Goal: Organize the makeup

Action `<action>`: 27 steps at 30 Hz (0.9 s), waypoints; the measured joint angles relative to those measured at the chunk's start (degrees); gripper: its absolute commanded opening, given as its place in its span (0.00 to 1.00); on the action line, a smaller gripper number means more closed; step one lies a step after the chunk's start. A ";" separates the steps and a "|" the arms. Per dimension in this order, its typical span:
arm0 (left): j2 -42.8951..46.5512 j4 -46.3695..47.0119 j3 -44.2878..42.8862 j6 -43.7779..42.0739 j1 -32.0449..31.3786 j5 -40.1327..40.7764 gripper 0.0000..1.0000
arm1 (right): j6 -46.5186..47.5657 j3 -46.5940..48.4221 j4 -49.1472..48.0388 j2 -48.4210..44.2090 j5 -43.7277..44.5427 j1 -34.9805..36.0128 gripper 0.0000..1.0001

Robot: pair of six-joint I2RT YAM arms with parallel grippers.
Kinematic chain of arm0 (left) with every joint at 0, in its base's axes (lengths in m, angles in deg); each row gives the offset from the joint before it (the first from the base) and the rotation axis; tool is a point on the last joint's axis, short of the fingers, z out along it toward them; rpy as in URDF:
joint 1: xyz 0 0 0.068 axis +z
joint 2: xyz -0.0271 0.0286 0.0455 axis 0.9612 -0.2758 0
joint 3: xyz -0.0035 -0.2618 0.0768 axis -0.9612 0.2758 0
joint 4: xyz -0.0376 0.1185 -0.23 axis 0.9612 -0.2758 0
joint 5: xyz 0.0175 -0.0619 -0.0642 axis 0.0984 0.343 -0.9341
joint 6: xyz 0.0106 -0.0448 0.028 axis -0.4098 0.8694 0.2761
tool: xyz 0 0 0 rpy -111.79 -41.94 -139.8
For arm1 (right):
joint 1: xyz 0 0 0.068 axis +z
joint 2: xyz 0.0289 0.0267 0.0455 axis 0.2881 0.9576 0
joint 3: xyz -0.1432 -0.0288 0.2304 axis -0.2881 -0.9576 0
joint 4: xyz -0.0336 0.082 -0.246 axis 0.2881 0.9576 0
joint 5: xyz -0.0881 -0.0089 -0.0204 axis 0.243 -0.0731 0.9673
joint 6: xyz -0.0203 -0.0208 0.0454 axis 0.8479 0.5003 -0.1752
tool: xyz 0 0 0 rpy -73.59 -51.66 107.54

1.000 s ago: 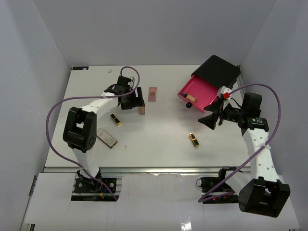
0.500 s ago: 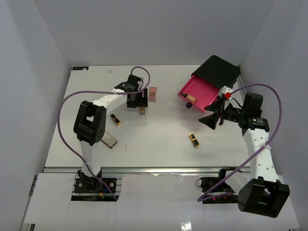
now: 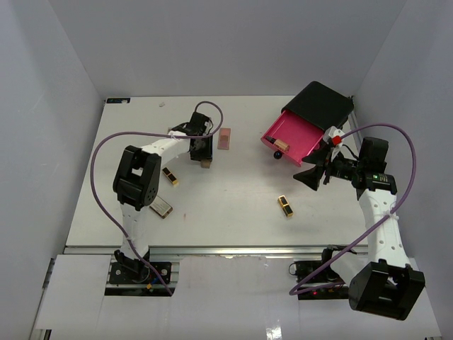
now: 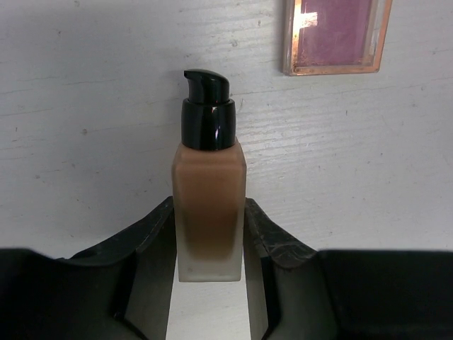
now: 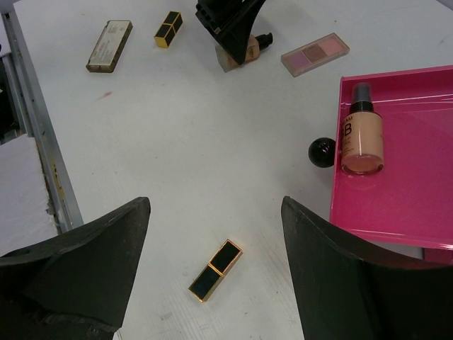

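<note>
Bottle [image 4: 209, 177] squeezed in left gripper [image 4: 209, 209] at 10 o'clock, second bottle [image 5: 362, 138] in drawer [image 5: 425, 212] at 2. Two lipsticks [image 5: 168, 29] [image 5: 215, 270], one palette [image 5: 315, 54], one case [image 5: 109, 45]; right gripper [image 5: 214, 202] gapes empty.

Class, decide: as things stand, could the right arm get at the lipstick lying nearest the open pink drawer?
Probably yes. The right gripper is open and empty, the lipstick lies flat on bare table close by, framed between its fingers in the wrist view, and nothing stands between them.
</note>
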State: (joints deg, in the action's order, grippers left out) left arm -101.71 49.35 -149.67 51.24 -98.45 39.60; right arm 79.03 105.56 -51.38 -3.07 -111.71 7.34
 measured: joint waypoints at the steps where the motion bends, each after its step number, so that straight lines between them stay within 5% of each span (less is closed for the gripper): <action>1: 0.02 0.00 0.01 -0.01 -0.06 0.02 0.19 | -0.04 0.00 0.00 0.00 -0.01 -0.02 0.81; 7: 3.67 0.01 3.48 0.03 -0.61 0.20 0.03 | -0.13 0.00 -0.01 0.00 -0.60 -0.71 0.81; 17: 22.64 5.13 7.64 1.93 -5.95 -10.54 0.00 | -0.35 0.00 0.00 -0.50 -0.89 -3.10 0.81; 27: 14.56 10.28 -8.27 6.11 -14.64 -21.71 0.00 | -0.74 -0.03 -0.12 -2.37 -3.50 -9.03 0.81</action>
State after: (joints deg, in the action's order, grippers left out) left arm -87.16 59.62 -157.94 57.35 -113.09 17.88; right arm 78.29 105.53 -51.50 -5.43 -115.21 -1.69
